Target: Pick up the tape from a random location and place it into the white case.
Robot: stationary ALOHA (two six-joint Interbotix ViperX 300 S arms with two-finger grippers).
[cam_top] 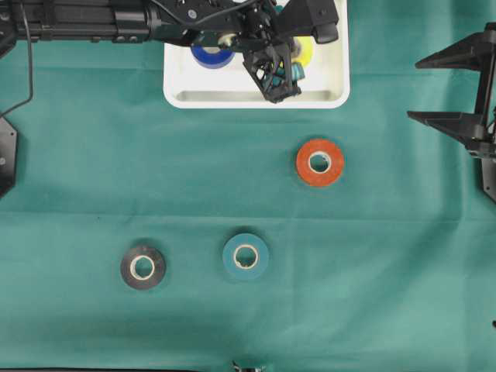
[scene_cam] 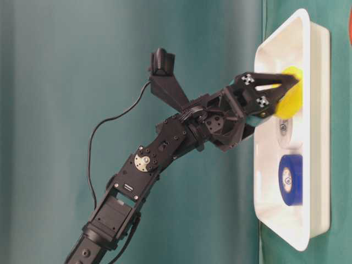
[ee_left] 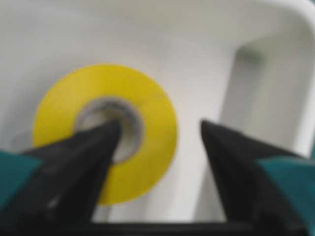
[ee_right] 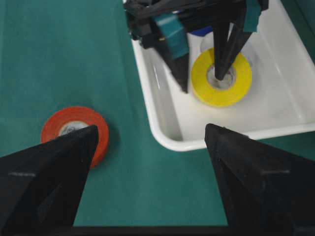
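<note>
The left hand (ee_right: 199, 51) is inside the white case (cam_top: 180, 85), pointing down at the yellow tape roll (ee_right: 221, 76). Its two fingers (ee_left: 78, 167) stand wide apart. In the left wrist view one finger tip sits in the hole of the yellow roll, and the other finger is outside the roll at 3 o'clock from it, with bare white floor between them. The fingers do not pinch the roll; it lies flat on the case floor, in the right part of the case near the front wall.

At 9 o'clock from the yellow roll, also inside the case, there is a blue tape roll (cam_top: 208, 56), partly hidden under the arm. In the table-level view a pale roll (scene_cam: 284, 131) shows between the yellow one and the blue one; its colour I cannot tell well.

The case stands at the 12 o'clock edge of the green tabletop (cam_top: 77, 178). At 6 o'clock from the case, a little to the right, an orange tape roll (cam_top: 320, 162) lies flat. Further toward 6 o'clock there is a teal tape roll (cam_top: 246, 256), and at 9 o'clock from it a black tape roll (cam_top: 142, 267).

The right hand (cam_top: 457, 89) is at the 3 o'clock edge of the tabletop, well apart from all the rolls. Its fingers are spread wide and it has hold of nothing.
</note>
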